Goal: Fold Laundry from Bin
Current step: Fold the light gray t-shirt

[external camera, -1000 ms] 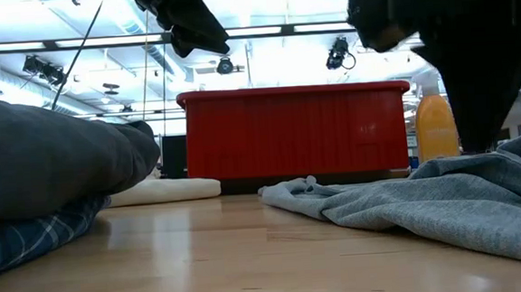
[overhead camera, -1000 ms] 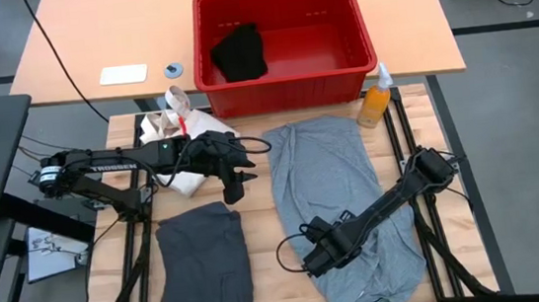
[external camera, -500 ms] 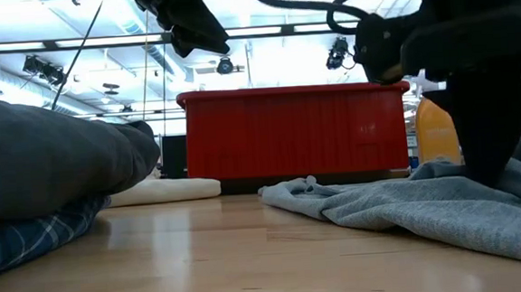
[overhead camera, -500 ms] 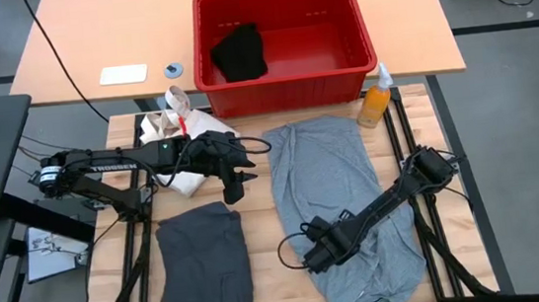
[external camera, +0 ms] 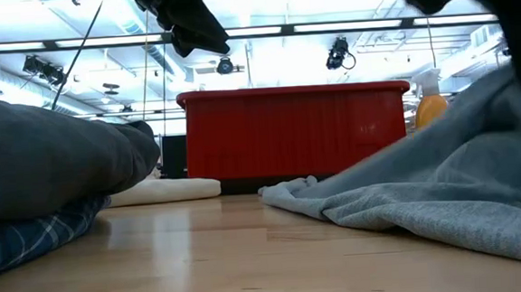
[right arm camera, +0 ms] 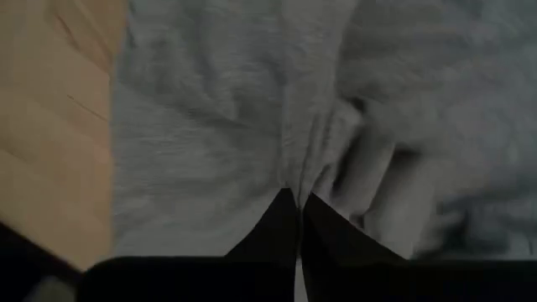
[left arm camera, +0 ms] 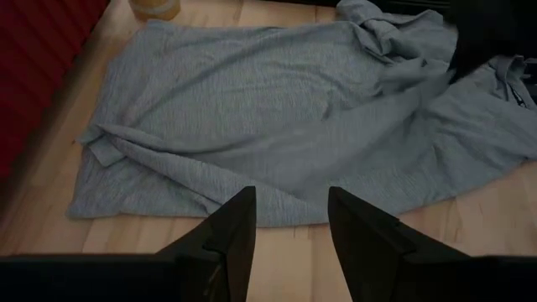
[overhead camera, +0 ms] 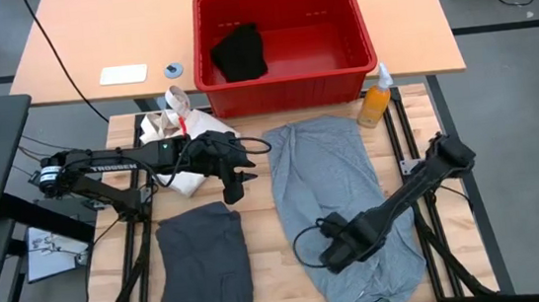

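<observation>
Fingers [right arm camera: 277, 220] of your right gripper [overhead camera: 337, 255] are pinched together on a fold of the light grey shirt [overhead camera: 338, 189], which lies spread on the wooden table [overhead camera: 266, 270] in front of the red bin [overhead camera: 284, 45]. Your left gripper [overhead camera: 235, 186] hangs part open and empty above the table beside the shirt. You have a black garment [overhead camera: 239, 53] in the bin and a dark grey piece [overhead camera: 204, 258] folded near the table's front-left.

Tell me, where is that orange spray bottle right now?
Seen from above, the orange spray bottle stands just outside the red bin's right front corner, beside the top edge of the light grey garment.
</observation>
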Robot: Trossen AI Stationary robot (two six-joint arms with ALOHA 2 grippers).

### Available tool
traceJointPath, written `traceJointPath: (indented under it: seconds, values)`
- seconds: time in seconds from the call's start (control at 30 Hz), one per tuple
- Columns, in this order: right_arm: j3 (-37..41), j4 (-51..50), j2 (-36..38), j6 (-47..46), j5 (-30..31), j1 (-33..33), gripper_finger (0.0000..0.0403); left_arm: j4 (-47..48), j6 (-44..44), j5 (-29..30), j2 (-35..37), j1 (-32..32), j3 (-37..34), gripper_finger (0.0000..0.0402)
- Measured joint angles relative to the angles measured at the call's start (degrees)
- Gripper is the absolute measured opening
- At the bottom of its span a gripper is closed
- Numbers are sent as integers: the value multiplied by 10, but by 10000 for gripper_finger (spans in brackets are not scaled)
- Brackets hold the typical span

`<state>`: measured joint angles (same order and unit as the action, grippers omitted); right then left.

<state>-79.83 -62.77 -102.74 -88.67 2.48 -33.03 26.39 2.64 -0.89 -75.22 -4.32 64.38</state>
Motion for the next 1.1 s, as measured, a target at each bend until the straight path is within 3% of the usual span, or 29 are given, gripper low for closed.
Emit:
traceJointPath:
  seconds: [0.3,0.67,0.87,1.1]
  values:
    - [0,-77,52,-171,-56,-42,11,-4,-6,0,0,0,0,153]
    - [0,-79,54,-213,-100,-78,26,-19,-5,0,0,0,0,153]
    - [0,-89,54,-221,-57,-79,21,-34,-3,0,-4,1,0,153]
    - [0,-100,54,-210,-58,-79,90,-81,-68,-1,-72,-1,0,153]
